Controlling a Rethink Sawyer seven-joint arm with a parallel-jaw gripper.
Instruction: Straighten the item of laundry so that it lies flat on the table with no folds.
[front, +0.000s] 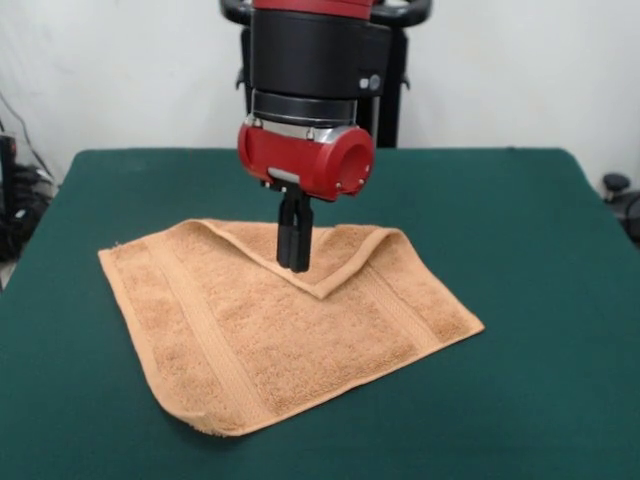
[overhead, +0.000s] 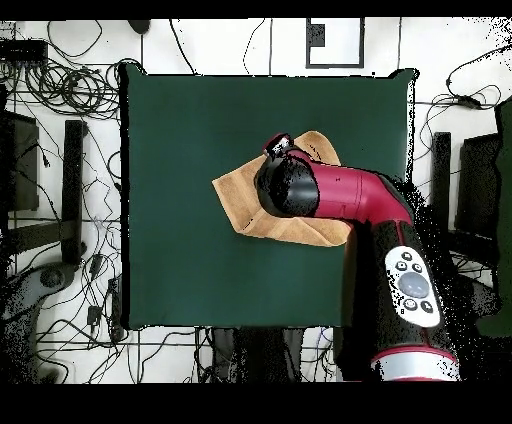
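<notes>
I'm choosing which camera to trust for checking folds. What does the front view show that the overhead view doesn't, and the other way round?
Only the front view shows the claw, its black fingers close together, hanging well above the towel, and the triangular flap folded over from the far edge. Only the overhead view shows the table complete, with cables on the floor around it; the arm covers much of the towel there. Both show the tan towel on green cloth.

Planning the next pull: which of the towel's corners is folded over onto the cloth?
The far corner, under the tool: it is turned toward the middle of the towel as a triangular flap. The others lie flat.
</notes>
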